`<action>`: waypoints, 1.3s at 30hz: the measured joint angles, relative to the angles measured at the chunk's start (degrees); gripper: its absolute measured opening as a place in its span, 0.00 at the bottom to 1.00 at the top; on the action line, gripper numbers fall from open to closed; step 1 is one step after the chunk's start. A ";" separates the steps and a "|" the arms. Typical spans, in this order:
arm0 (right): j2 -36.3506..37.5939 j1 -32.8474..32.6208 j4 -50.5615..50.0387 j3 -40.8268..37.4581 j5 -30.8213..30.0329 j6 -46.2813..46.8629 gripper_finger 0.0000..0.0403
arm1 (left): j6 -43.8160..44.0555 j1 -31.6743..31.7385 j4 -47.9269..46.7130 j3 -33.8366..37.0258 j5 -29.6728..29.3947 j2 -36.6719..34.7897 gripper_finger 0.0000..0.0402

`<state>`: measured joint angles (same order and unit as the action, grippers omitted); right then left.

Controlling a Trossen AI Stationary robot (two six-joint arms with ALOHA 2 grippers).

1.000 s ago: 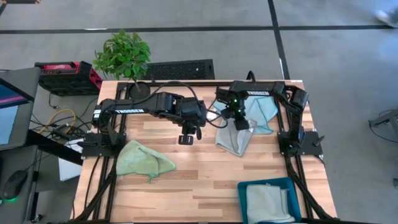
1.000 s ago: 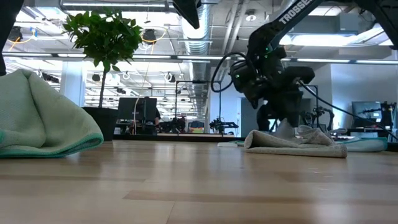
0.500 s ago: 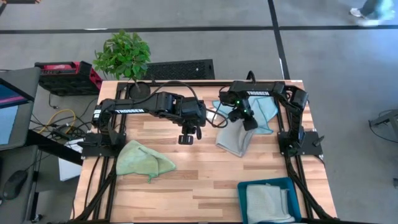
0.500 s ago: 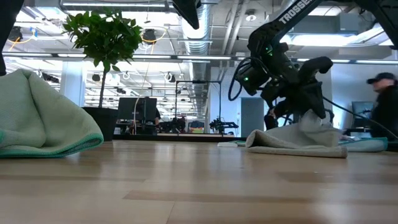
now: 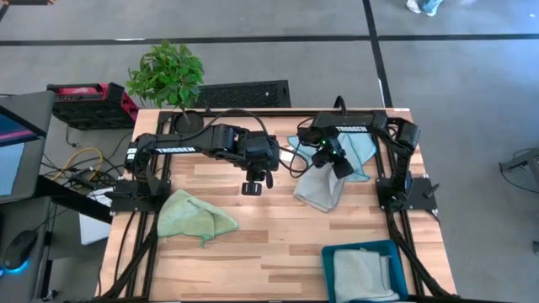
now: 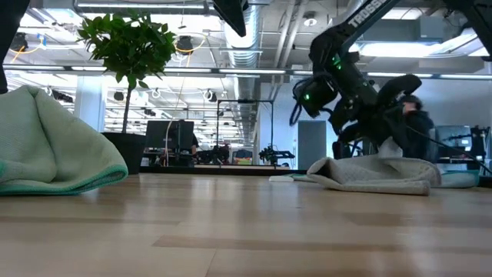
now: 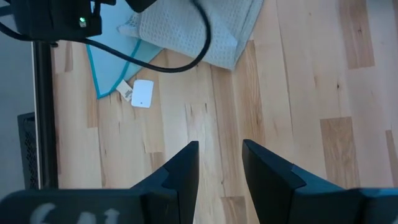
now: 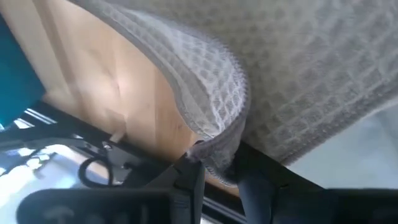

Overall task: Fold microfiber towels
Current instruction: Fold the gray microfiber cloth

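Currently the right gripper [image 8: 217, 171] is pinching a raised edge of the grey towel [image 5: 322, 187] between closed fingers, holding it above the rest of the cloth, which is trailing toward the table's near-centre side from the jaws (light blue towel [image 5: 360, 150] lying beneath, farther back). Left gripper [image 7: 219, 163] is hovering open over bare wood near centre, its fingers pointing mostly down.

bright even daylight, soft shadows, blurred foreground
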<state>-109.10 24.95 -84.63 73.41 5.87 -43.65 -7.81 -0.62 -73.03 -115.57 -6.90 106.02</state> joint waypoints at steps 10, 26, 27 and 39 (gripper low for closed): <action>5.29 -3.80 0.45 0.02 5.54 -1.44 0.26 | 0.38 0.00 -0.96 0.00 0.00 0.00 0.29; 4.86 -3.15 3.95 -0.85 1.35 1.61 0.26 | 0.55 -0.04 -1.05 0.00 0.00 0.00 0.29; 4.86 -3.15 4.92 -1.55 1.41 1.53 0.26 | 0.55 -0.04 -1.05 0.00 0.00 0.00 0.29; 6.98 -3.63 11.04 -7.71 -0.67 3.17 0.26 | 0.55 -0.07 -1.05 0.00 0.00 -0.02 0.29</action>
<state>-102.12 21.32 -73.59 65.70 5.20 -40.48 -7.27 -0.69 -74.08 -115.57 -6.90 106.00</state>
